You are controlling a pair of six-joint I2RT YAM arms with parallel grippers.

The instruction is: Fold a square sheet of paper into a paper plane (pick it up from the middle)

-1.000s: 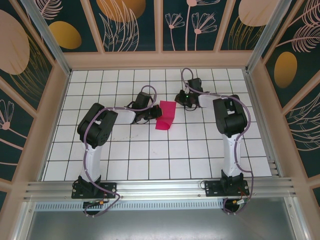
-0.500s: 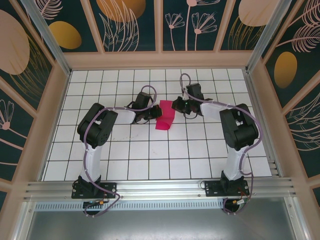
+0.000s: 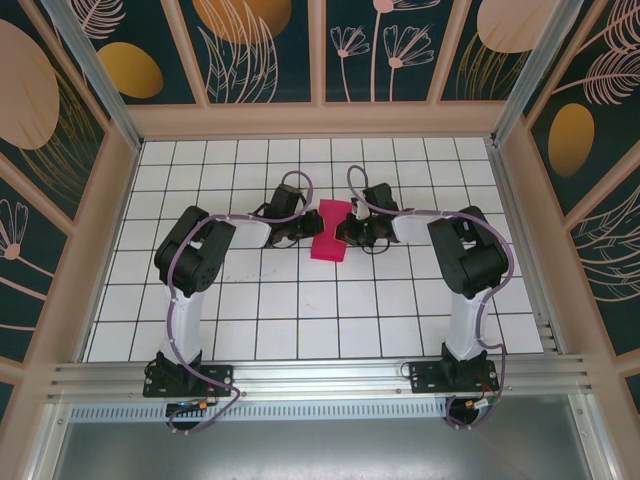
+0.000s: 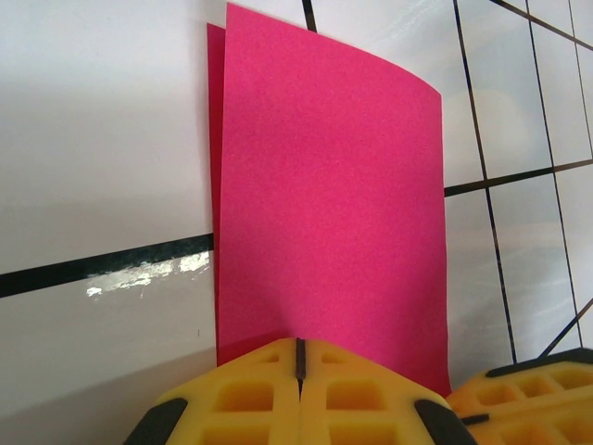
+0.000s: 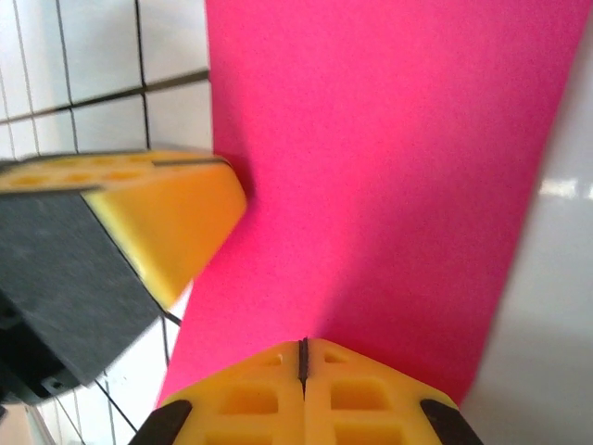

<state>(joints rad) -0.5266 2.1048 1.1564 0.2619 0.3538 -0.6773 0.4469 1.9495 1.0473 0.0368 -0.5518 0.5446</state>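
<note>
Paper (doubled over) lies between left gripper and right gripper.

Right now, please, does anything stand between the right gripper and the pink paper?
Nothing visible does: the shut right gripper sits right against the square sheet of paper, and the left gripper is at its opposite edge.
</note>
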